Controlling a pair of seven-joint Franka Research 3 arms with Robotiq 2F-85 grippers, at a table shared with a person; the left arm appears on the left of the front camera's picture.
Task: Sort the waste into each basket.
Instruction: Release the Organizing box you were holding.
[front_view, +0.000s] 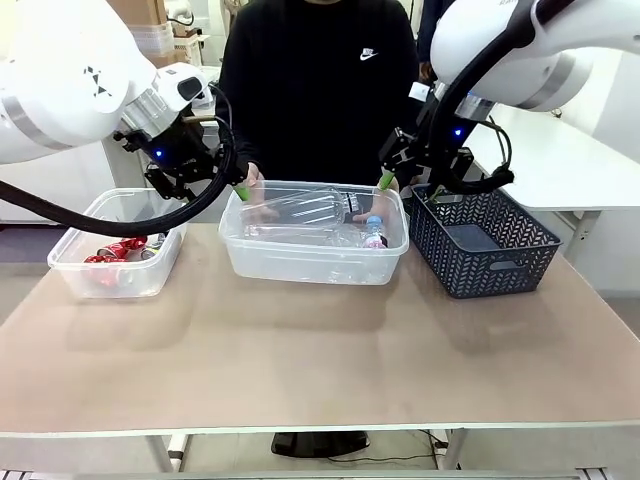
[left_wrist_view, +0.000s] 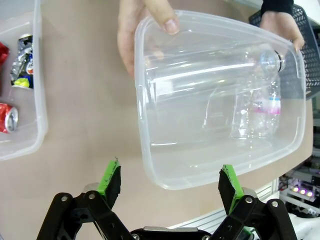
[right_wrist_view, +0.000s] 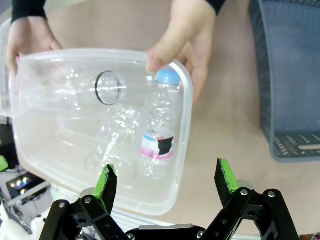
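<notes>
Bare tabletop (front_view: 320, 350) is noted nearest. Left hand (left_wrist_view: 170, 182) and right hand (right_wrist_view: 167, 180) are held wide, empty; they are poised at the edges of the clear tub the person holds, gripping it next.

A long beige table (front_view: 320, 350) with a pale edge spans the near scene, standing on light metal legs (front_view: 160, 452). Under it a dark round base (front_view: 320, 443) rests on the grey floor beside a thin cable (front_view: 400, 458). To the far right stands a white table (front_view: 560, 160) with white legs. At the far left, cardboard boxes (front_view: 140, 12) are stacked behind a pale wall panel. The light is even and bright.
</notes>
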